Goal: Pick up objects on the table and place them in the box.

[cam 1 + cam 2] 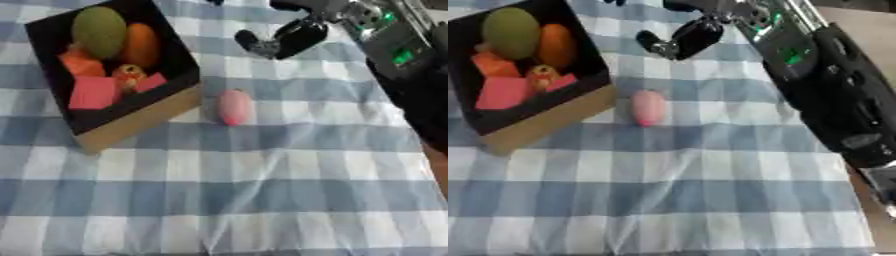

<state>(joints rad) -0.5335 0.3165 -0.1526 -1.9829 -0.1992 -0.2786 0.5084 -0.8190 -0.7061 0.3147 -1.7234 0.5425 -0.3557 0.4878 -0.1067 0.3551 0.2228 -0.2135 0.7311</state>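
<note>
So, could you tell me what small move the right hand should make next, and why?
Probably lower the right hand toward the pink oval object. That object lies alone on the blue checked cloth beside the black-lined cardboard box, and the hand hangs beyond it, holding nothing.

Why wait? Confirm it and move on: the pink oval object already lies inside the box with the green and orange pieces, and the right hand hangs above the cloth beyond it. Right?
Not quite. The pink oval object lies on the checked cloth just outside the box, beside its wall, as the left eye view shows. The right hand does hang above the cloth beyond it.
</note>
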